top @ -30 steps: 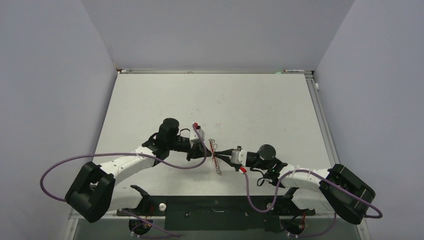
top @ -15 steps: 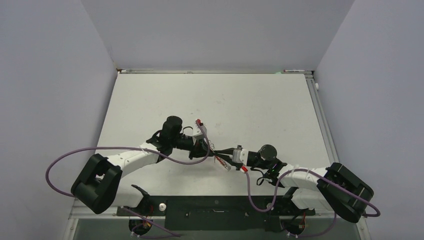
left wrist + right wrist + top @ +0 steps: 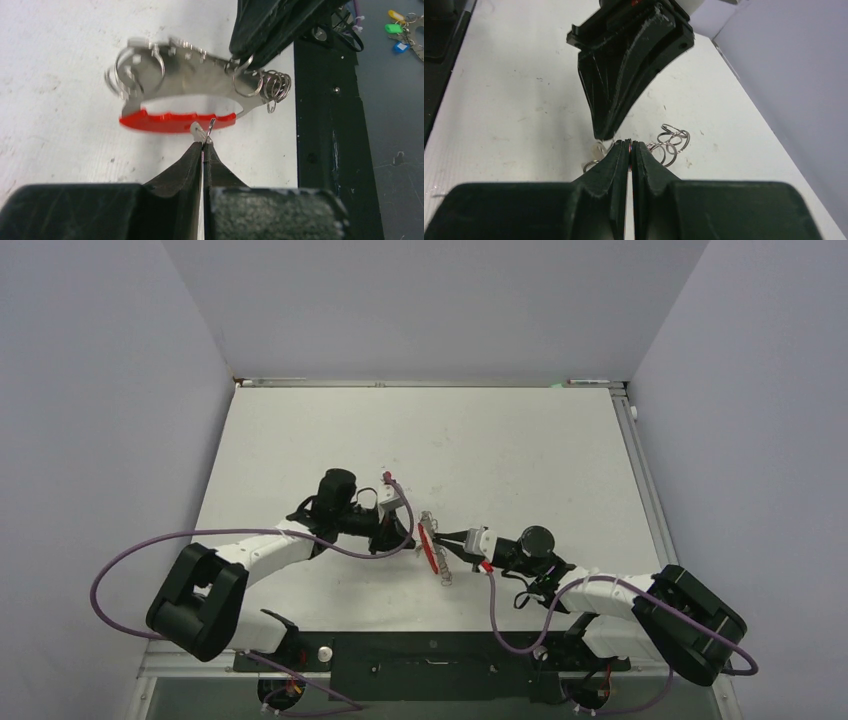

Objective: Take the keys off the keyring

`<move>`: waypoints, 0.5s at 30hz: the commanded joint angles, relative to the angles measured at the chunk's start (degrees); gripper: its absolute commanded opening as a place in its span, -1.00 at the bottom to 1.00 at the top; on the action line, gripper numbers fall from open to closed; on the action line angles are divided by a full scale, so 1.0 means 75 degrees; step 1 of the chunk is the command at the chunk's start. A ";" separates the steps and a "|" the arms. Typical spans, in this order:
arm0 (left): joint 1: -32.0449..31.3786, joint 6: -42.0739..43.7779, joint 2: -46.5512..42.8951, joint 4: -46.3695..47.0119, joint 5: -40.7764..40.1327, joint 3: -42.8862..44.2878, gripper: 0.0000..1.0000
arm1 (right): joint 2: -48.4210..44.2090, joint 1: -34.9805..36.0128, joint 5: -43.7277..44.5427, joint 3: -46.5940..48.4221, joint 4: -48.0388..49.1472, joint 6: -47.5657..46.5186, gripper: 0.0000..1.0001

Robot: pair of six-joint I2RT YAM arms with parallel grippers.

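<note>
Keyring (image 3: 432, 551): between the two grippers, toward 6 o'clock from the middle of the table (image 3: 520, 440).
Keys (image 3: 185, 80): silver, blurred, with wire rings along the 3 o'clock side of the red strap (image 3: 175, 121).
Left gripper (image 3: 204, 142): at 9 o'clock of the keyring; fingers together, nipping a thin metal loop at the strap's edge.
Right gripper (image 3: 630, 146): at 3 o'clock of the keyring; fingers pressed together on it, with a red sliver showing between them.

keyring (image 3: 432, 551) over table (image 3: 520, 450), near side | left gripper (image 3: 410, 540) left of it | right gripper (image 3: 451, 543) right of it
</note>
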 commanded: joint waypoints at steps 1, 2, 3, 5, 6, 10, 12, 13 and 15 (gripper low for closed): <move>0.0483 0.0605 -0.0225 -0.1167 0.0229 0.0437 -1.00 | 0.0011 -0.0303 0.0261 0.0237 -0.0265 0.0255 -0.89; 0.0598 0.0700 -0.0250 -0.1486 0.0196 0.0521 -1.00 | 0.0027 -0.0407 0.0311 0.0282 -0.0413 0.0273 -0.89; 0.0748 0.0804 -0.0256 -0.1839 0.0171 0.0668 -1.00 | 0.0046 -0.0490 0.0332 0.0320 -0.0560 0.0301 -0.89; 0.1084 0.1166 -0.0276 -0.2748 0.0034 0.0987 -1.00 | 0.0060 -0.0654 0.0347 0.0464 -0.0994 0.0335 -0.89; 0.1263 0.1286 -0.0266 -0.3043 -0.0054 0.1123 -1.00 | 0.0050 -0.0741 0.0353 0.0579 -0.1229 0.0342 -0.89; 0.1949 0.1536 0.0011 -0.4348 -0.0760 0.1879 -1.00 | 0.0027 -0.1007 0.0496 0.0961 -0.2323 0.0280 -0.89; 0.2306 0.1899 0.0172 -0.5198 -0.1160 0.2316 -1.00 | 0.0045 -0.1202 0.0607 0.1123 -0.2839 0.0264 -0.89; 0.2457 0.2016 0.0226 -0.5624 -0.1423 0.2562 -1.00 | 0.0047 -0.1312 0.0653 0.1177 -0.3073 0.0241 -0.89; 0.2852 0.2056 0.0267 -0.6224 -0.1952 0.2938 -1.00 | -0.0008 -0.1573 0.0669 0.1317 -0.3630 0.0150 -0.89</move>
